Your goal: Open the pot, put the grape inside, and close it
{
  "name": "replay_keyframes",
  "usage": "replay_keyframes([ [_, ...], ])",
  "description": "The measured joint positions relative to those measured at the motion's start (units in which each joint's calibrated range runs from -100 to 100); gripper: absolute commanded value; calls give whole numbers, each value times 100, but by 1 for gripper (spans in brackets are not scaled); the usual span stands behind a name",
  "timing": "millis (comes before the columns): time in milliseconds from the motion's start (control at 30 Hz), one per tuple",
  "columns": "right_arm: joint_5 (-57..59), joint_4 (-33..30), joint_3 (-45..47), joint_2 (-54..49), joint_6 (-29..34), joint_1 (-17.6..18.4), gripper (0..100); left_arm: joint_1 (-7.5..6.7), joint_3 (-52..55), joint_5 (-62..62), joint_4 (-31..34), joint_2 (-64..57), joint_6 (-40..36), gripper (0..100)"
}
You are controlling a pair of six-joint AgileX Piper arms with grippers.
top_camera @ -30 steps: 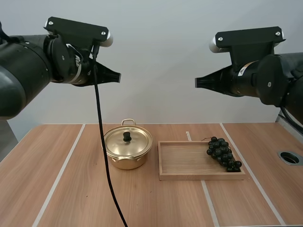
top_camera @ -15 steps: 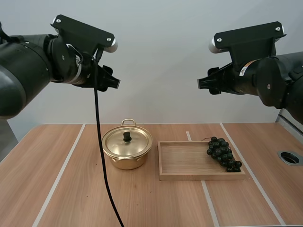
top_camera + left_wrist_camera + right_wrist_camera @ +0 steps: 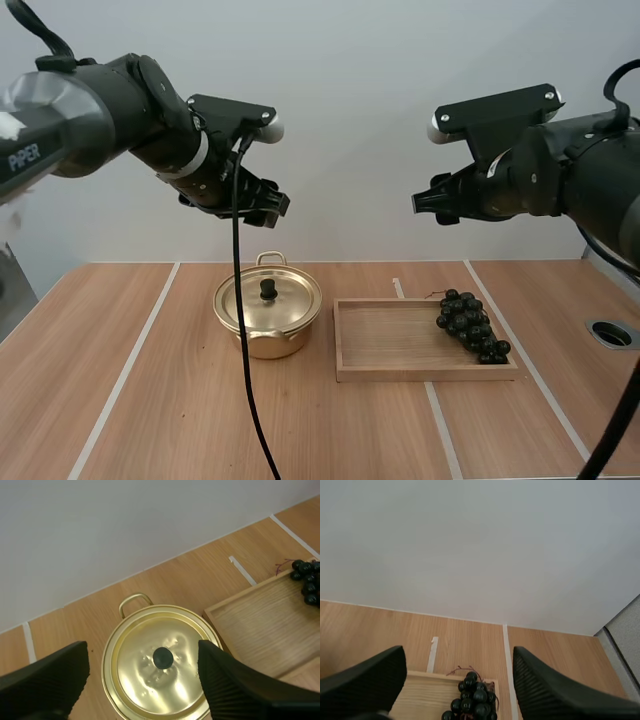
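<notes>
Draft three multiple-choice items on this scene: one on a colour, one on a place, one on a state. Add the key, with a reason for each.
1. What colour is the knob on the lid of the round golden metal pot?
A. red
B. black
C. white

2. Where does the bunch of dark round grapes lie?
A. in the right end of the shallow wooden tray
B. inside the pot
C. on top of the lid

3. How does the left tool stand?
A. shut on the lid
B. shut on nothing
C. open, above the pot

Key:
1 B, the knob shows dark against the shiny lid.
2 A, the grapes rest on the tray's floor near its right wall.
3 C, its ribbed fingers stand apart, with the lidded pot seen between them.
</notes>
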Motion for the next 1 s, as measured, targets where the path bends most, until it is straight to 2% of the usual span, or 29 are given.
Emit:
replay_keyframes([
  [333, 55, -114, 0, 139, 0, 0, 100, -12, -9, 280, -55, 889, 119, 100],
  [433, 55, -123, 0, 139, 0, 0, 100, -130, -9, 280, -30, 1166, 128, 100],
  [533, 55, -123, 0, 139, 0, 0, 100, -320, -9, 259, -22, 1461, 131, 100],
  [667, 55, -128, 0, 139, 0, 0, 100, -525, -9, -33, 426, 1810, -78, 100],
  [867, 55, -141, 0, 139, 0, 0, 100, -566, -9, -748, 1234, 1947, -387, 100],
  [1000, 55, -141, 0, 139, 0, 0, 100, -561, -9, -926, 1371, 1961, -469, 100],
])
